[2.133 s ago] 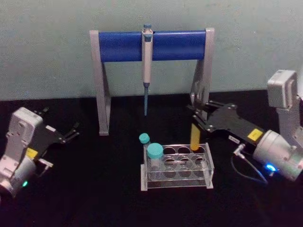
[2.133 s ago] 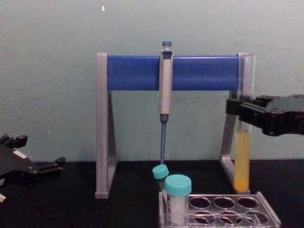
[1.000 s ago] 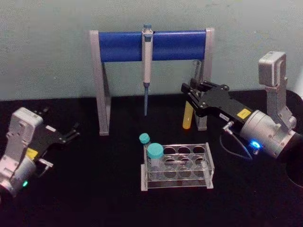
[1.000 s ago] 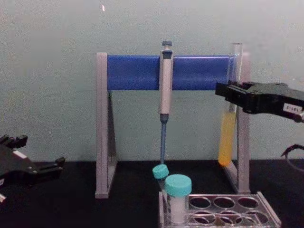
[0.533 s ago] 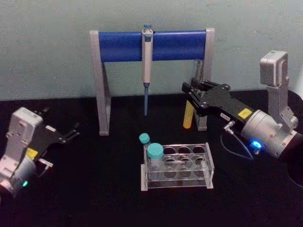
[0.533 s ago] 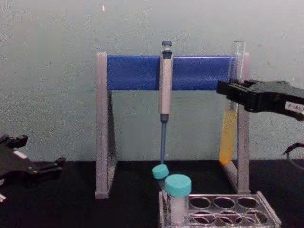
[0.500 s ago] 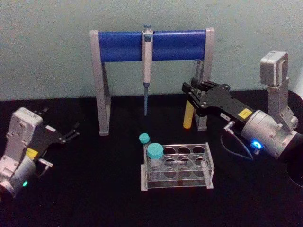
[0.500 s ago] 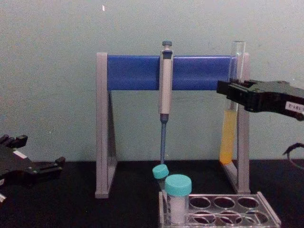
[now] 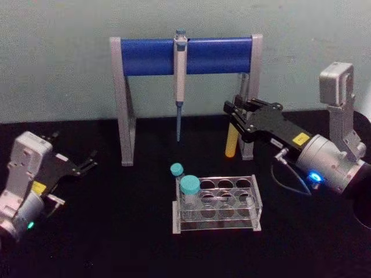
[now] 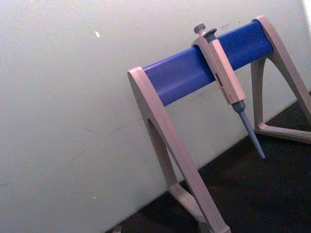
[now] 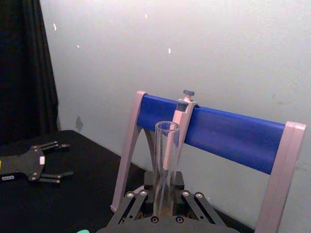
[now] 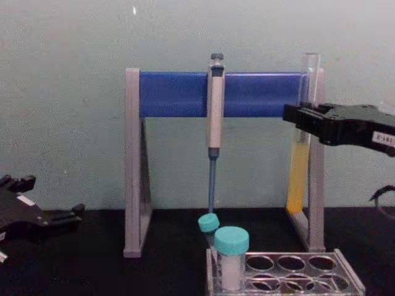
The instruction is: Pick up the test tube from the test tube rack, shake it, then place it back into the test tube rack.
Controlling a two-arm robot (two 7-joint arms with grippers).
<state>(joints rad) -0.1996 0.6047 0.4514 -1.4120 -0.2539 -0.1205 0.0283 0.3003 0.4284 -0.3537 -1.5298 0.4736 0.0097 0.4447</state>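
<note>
Grips the test tube (image 12: pixel 296 182) in the right gripper (image 12: pixel 300 120), fingers closed on the glass above the yellow liquid, tube near upright with a slight lean. Holds it in the air above and behind the right end of the test tube rack (image 9: pixel 255 202), before the right leg of the pipette stand (image 9: pixel 151 57). Rests the left gripper (image 9: pixel 74 148) low at the left, fingers spread, well apart from the rack.
</note>
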